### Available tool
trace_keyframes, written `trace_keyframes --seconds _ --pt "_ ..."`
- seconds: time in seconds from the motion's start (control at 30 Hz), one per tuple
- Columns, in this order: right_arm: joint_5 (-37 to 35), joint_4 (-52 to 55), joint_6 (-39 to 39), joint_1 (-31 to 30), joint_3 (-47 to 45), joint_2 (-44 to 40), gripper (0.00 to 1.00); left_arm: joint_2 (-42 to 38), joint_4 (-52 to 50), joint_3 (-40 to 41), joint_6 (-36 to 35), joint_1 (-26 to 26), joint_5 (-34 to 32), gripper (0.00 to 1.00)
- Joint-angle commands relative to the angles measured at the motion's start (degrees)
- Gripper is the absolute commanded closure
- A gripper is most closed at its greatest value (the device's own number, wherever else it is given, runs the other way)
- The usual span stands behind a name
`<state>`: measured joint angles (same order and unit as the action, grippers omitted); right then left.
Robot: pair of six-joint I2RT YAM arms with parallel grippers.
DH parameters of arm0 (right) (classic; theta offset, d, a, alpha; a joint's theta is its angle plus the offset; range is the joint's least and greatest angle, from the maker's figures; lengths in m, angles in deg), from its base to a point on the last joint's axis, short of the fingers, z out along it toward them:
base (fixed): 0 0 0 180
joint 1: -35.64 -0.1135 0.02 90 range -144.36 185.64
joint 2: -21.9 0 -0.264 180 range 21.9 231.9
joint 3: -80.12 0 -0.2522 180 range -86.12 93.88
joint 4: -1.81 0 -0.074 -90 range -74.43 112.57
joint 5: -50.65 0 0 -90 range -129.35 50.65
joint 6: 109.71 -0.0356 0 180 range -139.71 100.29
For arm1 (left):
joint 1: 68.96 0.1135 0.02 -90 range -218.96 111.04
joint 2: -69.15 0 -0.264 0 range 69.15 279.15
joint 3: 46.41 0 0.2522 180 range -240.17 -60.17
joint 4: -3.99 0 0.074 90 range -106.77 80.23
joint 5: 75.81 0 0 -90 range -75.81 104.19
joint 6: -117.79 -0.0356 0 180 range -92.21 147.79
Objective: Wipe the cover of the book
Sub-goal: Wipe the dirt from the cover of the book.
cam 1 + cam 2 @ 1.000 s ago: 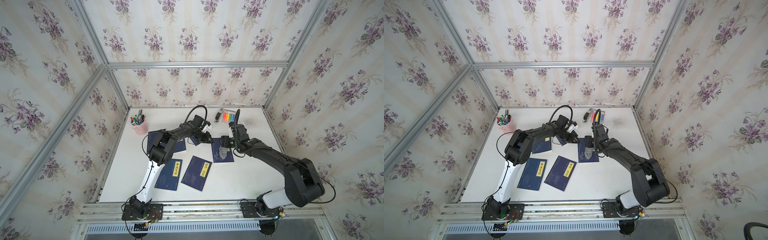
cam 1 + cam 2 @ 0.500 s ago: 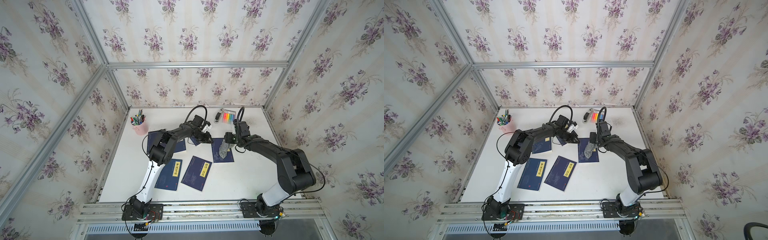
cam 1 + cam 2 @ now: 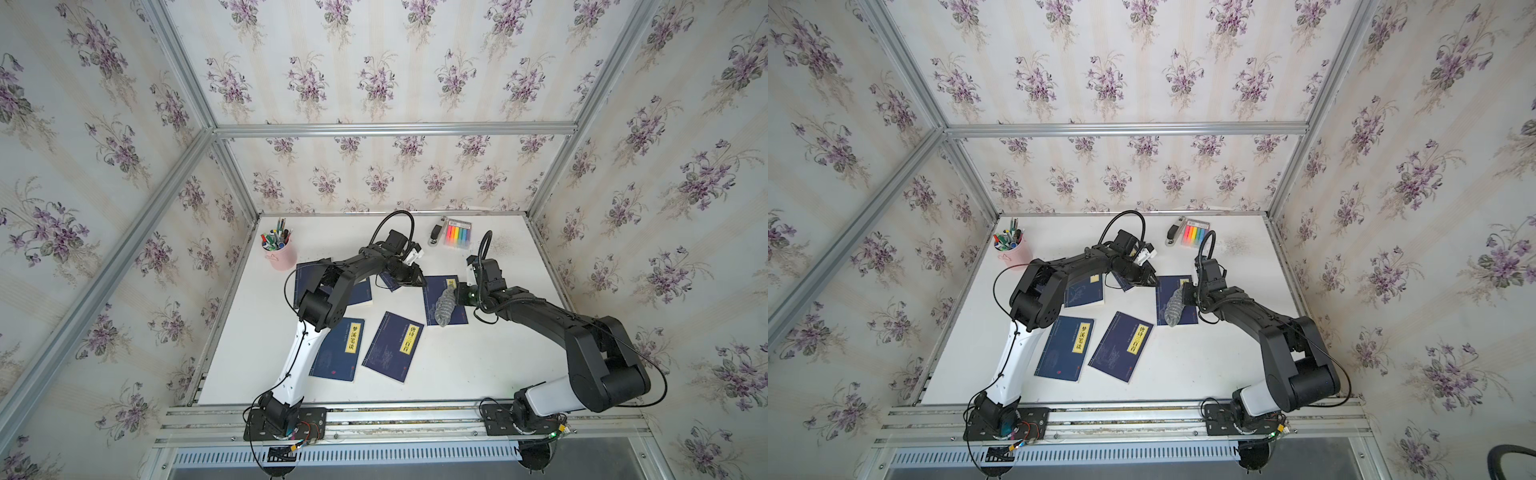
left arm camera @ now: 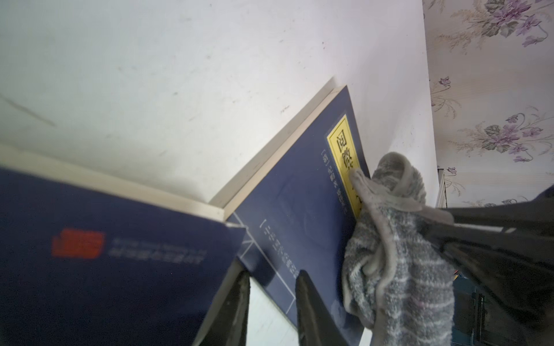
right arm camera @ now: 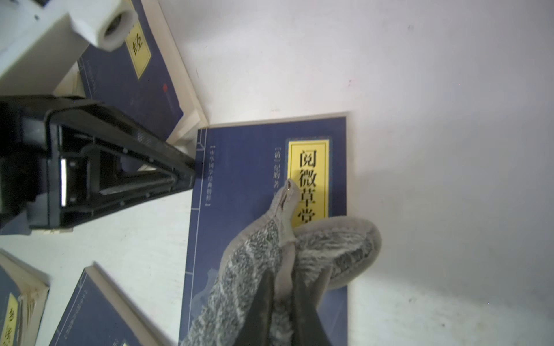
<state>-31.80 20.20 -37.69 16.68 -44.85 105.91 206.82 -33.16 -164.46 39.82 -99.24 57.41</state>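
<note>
Seen from above, a white tabletop [image 3: 478,365] holds several books. The dark-blue paperback book with a yellow title label [image 3: 434,289] lies flat at about 3 o'clock from the table's centre. A grey striped terry cloth [image 3: 444,307] lies across the middle of its cover, from the label down to the 6 o'clock edge.

The right gripper [image 5: 281,275] reaches in from 3 o'clock with its fingers clenched on a raised fold of the cloth. The left gripper [image 4: 271,272] sits at the book's 10 o'clock corner, with its fingers parted and grasping nothing. Its tips are at the cover's edge, but whether they press down cannot be told.

The wipe looks barely begun. To do it well:
- Hold the pinch low so the cloth's flat face rubs the cover, not only the fold.
- Draw the cloth toward 9 o'clock over the bare blue.
- Pin the corner with the left tips so the book does not slide.
- Stop short of those fingers and of the second dark-blue book [image 5: 129,84] just beside that corner.
</note>
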Motion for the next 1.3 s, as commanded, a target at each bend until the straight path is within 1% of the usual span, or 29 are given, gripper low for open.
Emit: trace_keyframes --seconds 0.0,0.07,0.1,0.17,0.2,0.23,0.3,0.4,0.43,0.6,0.8,1.0,1.1,1.27 --pt "2.7 1.1 -0.9 -0.9 -1.5 -0.5 0.84 -0.4 -1.1 -0.1 -0.2 0.0 -0.7 0.7" --pt "2.9 1.5 -0.5 -1.3 -1.9 0.4 0.79 -0.4 -1.1 -0.1 -0.2 0.0 -0.7 0.7" --pt "2.9 1.8 -0.3 -1.4 -2.0 0.9 0.74 -0.4 -1.1 -0.1 -0.1 0.0 -0.6 0.7" --pt "2.6 2.0 0.1 -1.6 -2.4 0.9 0.62 -0.4 -1.1 0.0 -0.2 0.0 -0.6 0.7" --pt "2.1 2.3 0.2 -1.6 -2.5 0.5 0.53 -0.4 -1.1 0.0 -0.2 0.0 -0.6 0.7" --pt "1.5 2.5 0.3 -1.6 -2.5 -0.3 0.47 -0.5 -1.1 0.0 -0.2 0.0 -0.6 0.7" --pt "0.8 2.8 0.6 -1.6 -2.3 -2.2 0.37 -0.4 -1.0 0.0 -0.2 0.0 -0.6 0.7" --pt "0.8 3.1 1.5 -1.7 -1.8 -5.7 0.25 -0.4 -1.0 -0.1 -0.1 -0.1 -0.4 0.7" --pt "0.8 3.0 1.9 -2.0 -1.8 -6.9 0.22 -0.4 -1.1 -0.1 -0.2 0.0 -0.5 0.7" --pt "-0.2 3.8 3.4 -5.0 -1.2 -9.2 0.21 -0.3 -1.2 -0.3 -0.2 0.0 -0.5 0.7" --pt "-3.3 5.6 4.6 -9.3 -0.7 -7.2 0.18 -0.2 -1.4 -0.3 -0.4 0.0 -0.5 0.7" --pt "-4.1 5.8 5.1 -10.4 -1.2 -5.0 0.16 -0.2 -1.6 -0.4 -0.5 0.1 -0.4 0.7" --pt "-4.8 6.2 5.5 -10.5 -0.9 -3.1 0.18 0.0 -1.6 -0.5 -0.6 0.1 -0.3 0.7" --pt "-7.6 8.7 5.2 -10.6 1.4 2.0 0.26 0.2 -1.7 -0.5 -0.6 0.1 -0.5 0.7"
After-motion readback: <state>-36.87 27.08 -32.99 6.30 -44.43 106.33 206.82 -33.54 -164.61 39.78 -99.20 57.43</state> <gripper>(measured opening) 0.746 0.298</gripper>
